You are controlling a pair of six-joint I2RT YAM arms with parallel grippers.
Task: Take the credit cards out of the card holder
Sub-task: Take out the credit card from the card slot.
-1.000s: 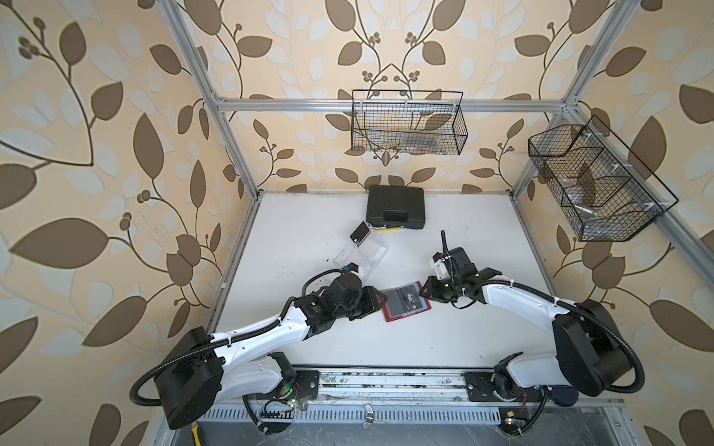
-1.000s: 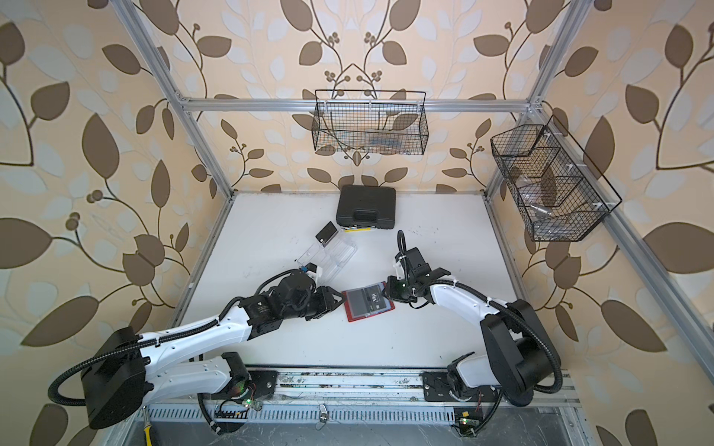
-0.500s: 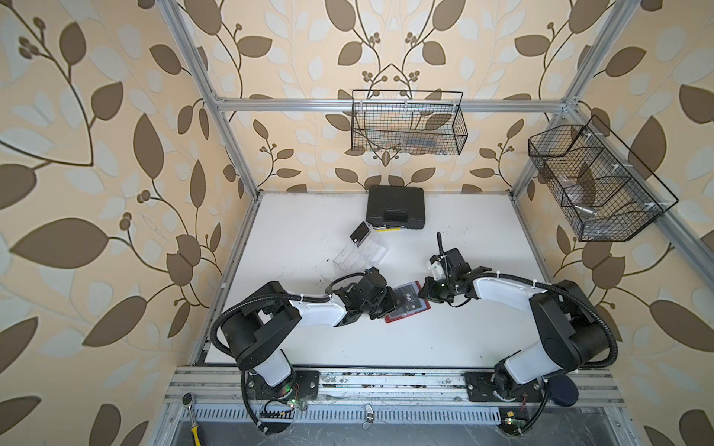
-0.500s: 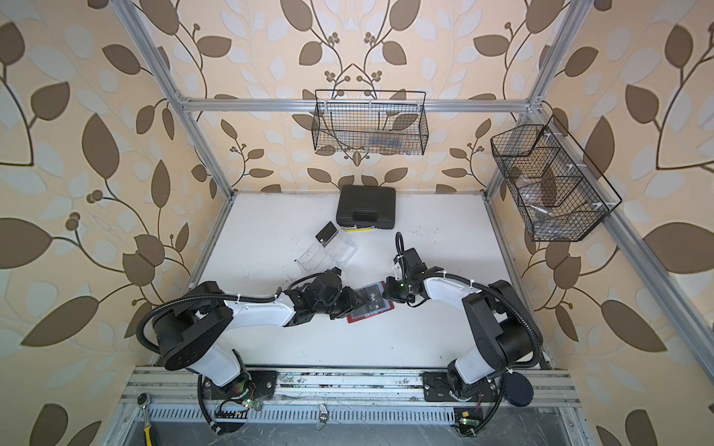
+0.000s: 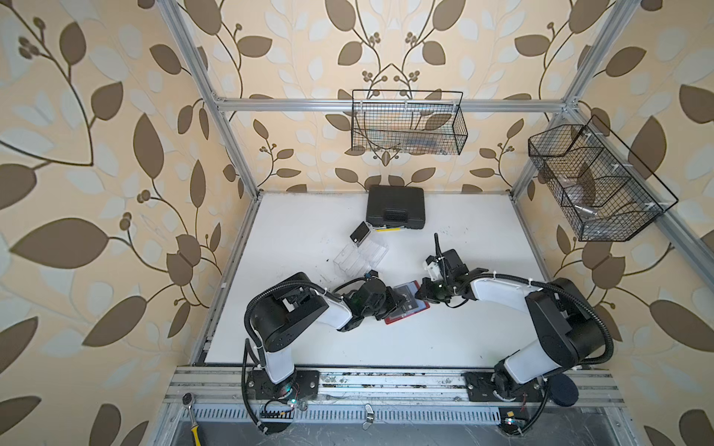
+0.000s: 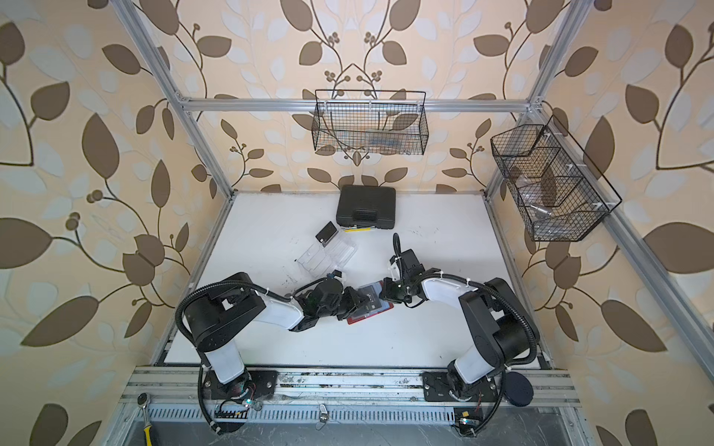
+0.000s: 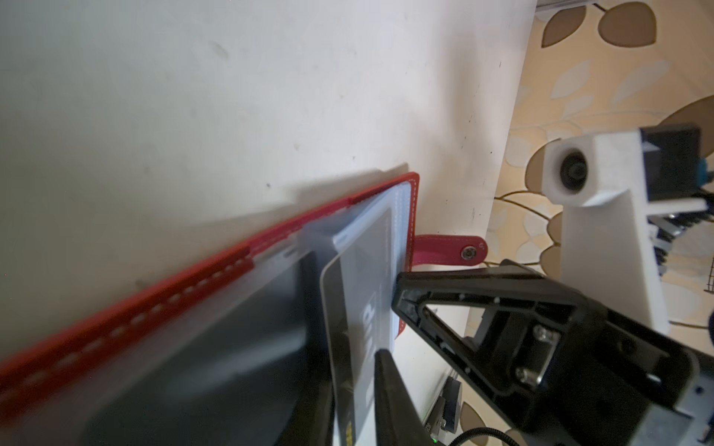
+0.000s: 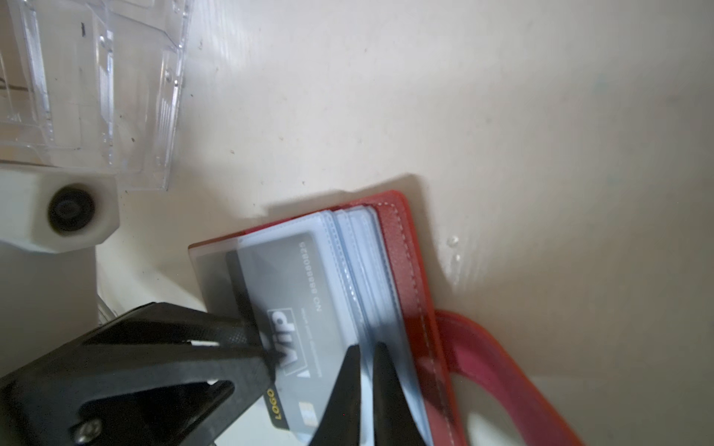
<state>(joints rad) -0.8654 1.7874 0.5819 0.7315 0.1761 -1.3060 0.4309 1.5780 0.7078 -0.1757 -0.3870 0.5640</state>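
The red card holder [image 5: 424, 307] lies open on the white table, in both top views [image 6: 387, 307], between my two grippers. My left gripper [image 5: 402, 303] reaches in from the left and is closing on a black "Vip" credit card [image 8: 293, 278]. That card sticks partly out of its clear sleeve and tilts up off the holder [image 7: 154, 309]. My right gripper [image 8: 367, 347] is shut on the edge of a bluish plastic sleeve next to the card. A second black card [image 5: 360, 233] lies at the far end of the clear tray.
A clear acrylic tray [image 5: 361, 256] sits just behind the left gripper. A black case [image 5: 395, 206] stands at the back wall with pens [image 5: 390, 228] in front of it. Wire baskets [image 5: 407, 123] hang on the back and right walls.
The left arm has folded back and its gripper has slid right onto the holder. Both grippers have narrowed, the left onto the card, the right onto a sleeve. The holder has shifted slightly.
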